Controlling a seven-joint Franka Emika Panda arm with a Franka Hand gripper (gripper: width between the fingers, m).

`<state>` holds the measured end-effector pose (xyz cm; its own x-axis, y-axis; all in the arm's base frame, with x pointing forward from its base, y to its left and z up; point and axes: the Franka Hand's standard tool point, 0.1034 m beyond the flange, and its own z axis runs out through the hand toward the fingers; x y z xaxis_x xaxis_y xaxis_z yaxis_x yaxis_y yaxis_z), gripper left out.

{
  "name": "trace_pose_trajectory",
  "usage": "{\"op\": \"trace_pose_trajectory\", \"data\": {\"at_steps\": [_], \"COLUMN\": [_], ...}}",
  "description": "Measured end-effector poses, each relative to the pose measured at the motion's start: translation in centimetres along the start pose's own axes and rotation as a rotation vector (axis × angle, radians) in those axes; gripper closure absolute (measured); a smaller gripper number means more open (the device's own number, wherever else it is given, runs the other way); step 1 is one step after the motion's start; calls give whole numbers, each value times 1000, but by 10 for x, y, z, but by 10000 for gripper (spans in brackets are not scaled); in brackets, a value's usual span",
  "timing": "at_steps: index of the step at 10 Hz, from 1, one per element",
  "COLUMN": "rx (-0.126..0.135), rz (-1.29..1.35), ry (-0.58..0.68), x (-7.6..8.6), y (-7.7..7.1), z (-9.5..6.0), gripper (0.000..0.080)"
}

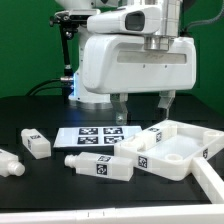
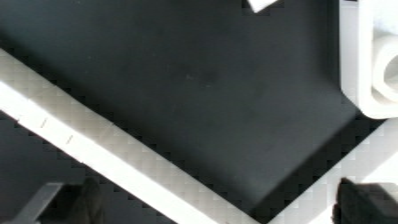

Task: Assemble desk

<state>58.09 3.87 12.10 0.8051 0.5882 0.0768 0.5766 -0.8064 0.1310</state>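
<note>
- At the exterior view's far left you have one block leg (image 1: 8, 163) lying on the black tabletop (image 1: 40, 195), partly cut off by the frame edge.
- Just right of it lies a second block leg (image 1: 35, 143), tag facing up. Both are well apart from the tool.
- Next comes the marker board (image 1: 95, 137), flat on the tabletop, with a third block leg (image 1: 100, 167) lying in front of it, near its front edge.
- Your tool (image 1: 142, 103) hangs above the tabletop in front of the desk panel, its jaws spread wide. It holds nothing and touches nothing.
- The desk panel (image 1: 188, 148) lies behind and below the tool, apart from it, with the rim facing up.
- Two tags show at the desk panel's left end. You cannot tell from here whether they sit on the panel or on a leg lying against it.
- In the wrist view the two fingers (image 2: 50, 205) stand wide apart over black tabletop and a corner of the white frame, nothing between them.
- A white corner with a round socket (image 2: 377, 70) shows at that picture's edge, apart from the fingers.
- A white band (image 2: 107, 150) crosses the wrist view diagonally. It is part of the white frame.
</note>
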Motion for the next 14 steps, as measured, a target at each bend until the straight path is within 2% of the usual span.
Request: {"op": "trace_pose_trajectory", "data": {"at_steps": [4,5,7,8,9,10,13,14], "rx": [2,6,79,103,117,115,119,114], "rz": [-10,-69,-68,-62,-13,1,-28,-117], "ry": [0,-6,-52,-72,-97,-98,-92,-69], "x": [-1,-9,-49,-61,-64,-59,-60,-66], "y": [1,8,19,20,19,13,12,11], "z": [0,2,13,18,19,18,20,29], "gripper": [150,150,150,150,150,150,150,150]}}
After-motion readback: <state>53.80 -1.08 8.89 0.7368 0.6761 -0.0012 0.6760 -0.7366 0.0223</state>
